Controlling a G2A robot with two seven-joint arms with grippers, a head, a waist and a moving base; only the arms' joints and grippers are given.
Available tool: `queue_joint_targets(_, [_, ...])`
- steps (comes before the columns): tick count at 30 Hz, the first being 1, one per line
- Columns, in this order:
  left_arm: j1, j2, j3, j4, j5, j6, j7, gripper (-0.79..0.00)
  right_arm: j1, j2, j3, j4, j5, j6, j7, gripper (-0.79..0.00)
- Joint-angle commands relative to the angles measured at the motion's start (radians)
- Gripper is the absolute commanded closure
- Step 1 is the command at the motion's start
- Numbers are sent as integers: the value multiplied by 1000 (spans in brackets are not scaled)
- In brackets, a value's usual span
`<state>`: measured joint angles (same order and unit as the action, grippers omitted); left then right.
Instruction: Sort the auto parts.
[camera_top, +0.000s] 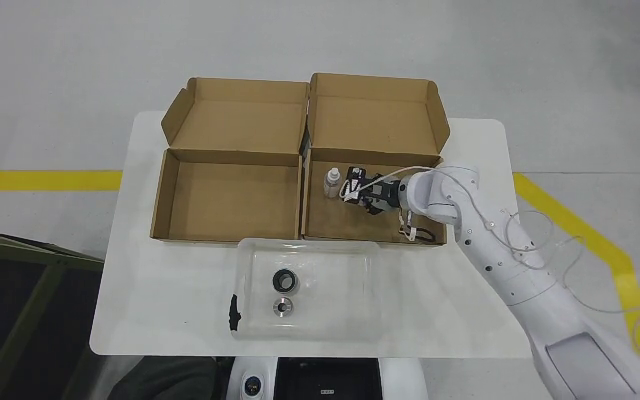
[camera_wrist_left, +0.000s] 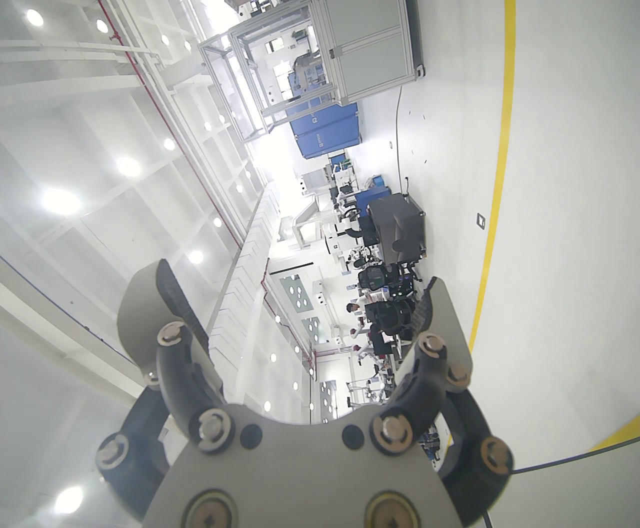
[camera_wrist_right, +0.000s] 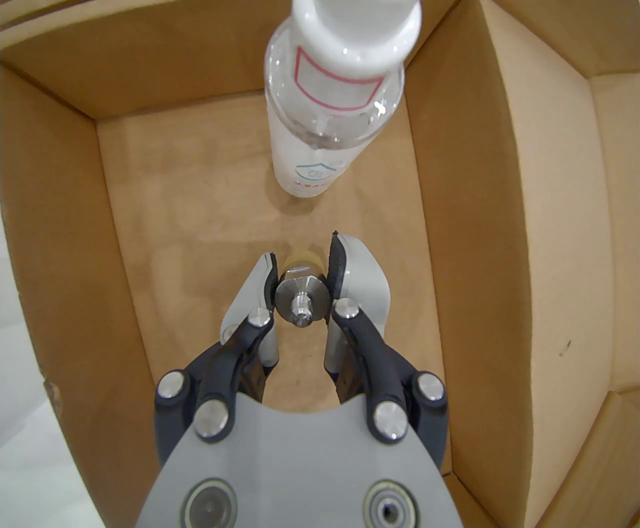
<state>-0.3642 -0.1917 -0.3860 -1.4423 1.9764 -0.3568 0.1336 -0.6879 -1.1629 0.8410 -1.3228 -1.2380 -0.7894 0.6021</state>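
Right gripper (camera_wrist_right: 301, 272) is found over the right-hand cardboard box (camera_top: 325, 220), well above the box floor. Its jaws are drawn in narrow and clamped on a small metal fitting (camera_wrist_right: 301, 300): a short cylinder with a tapered end and a threaded stud, held by its sides between the two pads. Whether the fitting touches the floor cannot be told.

A clear plastic bottle (camera_wrist_right: 332, 115) with a white cap is seen standing upright in the same box, near the gripper tips but apart from them, close to the box wall that adjoins the other box.

Left-hand cardboard box (camera_top: 230, 200) is noted side by side with the right one, lids of both folded back.

In front of the boxes a clear plastic tray (camera_top: 340, 290) is set on the white table (camera_top: 140, 300). Two parts are seen in it: a black ring (camera_top: 287, 280) and, just beside it on the robot's side, a round metal piece (camera_top: 285, 307). A small black item (camera_top: 234, 315) is seen at the tray's left edge; its kind cannot be told.

Left gripper (camera_wrist_left: 300, 275) is spread wide with nothing between the pads, and is pointed away from the table toward the hall.
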Motion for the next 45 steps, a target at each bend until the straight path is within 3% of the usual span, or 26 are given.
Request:
queue_joint_targets(1, [0,0,0,0,0,0,0,-785,3,-2,-4,8,0,1,-3,-3])
queue_joint_targets(4, [0,0,0,0,0,0,0,-785,7,-6,-11,18,0,3,-4,-99])
queue_joint_targets(9, [0,0,0,0,0,0,0,-785,13,-9,-14,25,3,5,-9,-323])
queue_joint_targets(11, [0,0,0,0,0,0,0,-785,12,-10,-13,25,5,5,-15,-354])
queue_joint_targets(24, [0,0,0,0,0,0,0,-785,-62,25,95,-108,29,-14,-27,-394])
queue_joint_targets(32, [0,0,0,0,0,0,0,-785,-182,62,205,-281,36,-20,-40,-406])
queue_joint_targets(36, [0,0,0,0,0,0,0,-785,-250,77,251,-381,20,-16,-71,-468])
queue_joint_targets(39, [0,0,0,0,0,0,0,-785,-310,85,278,-459,-2,5,-112,-431])
queue_joint_targets(45, [0,0,0,0,0,0,0,-785,-413,95,292,-598,-46,21,-163,-496])
